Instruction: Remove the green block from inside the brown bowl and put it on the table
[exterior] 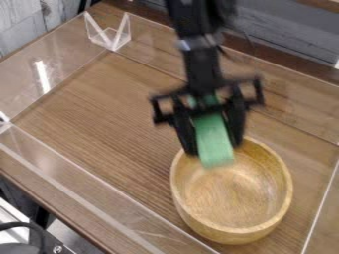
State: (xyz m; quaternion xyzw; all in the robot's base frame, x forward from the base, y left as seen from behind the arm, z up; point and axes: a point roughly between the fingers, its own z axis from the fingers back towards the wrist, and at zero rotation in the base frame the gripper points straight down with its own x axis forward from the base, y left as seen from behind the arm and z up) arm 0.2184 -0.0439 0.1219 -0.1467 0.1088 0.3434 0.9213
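The green block [213,137] hangs in the air, clamped between the black fingers of my gripper [209,119], which is shut on it. It is blurred by motion and sits just above the far-left rim of the brown bowl [233,194]. The bowl is a round light-brown wooden dish at the front right of the table [106,109], and its inside now shows bare wood. My arm comes down from the top of the view.
Clear plastic walls [54,69] edge the tabletop on the left and back. A small clear stand [106,30] sits at the back left corner. Bare wood stretches to the left of the bowl.
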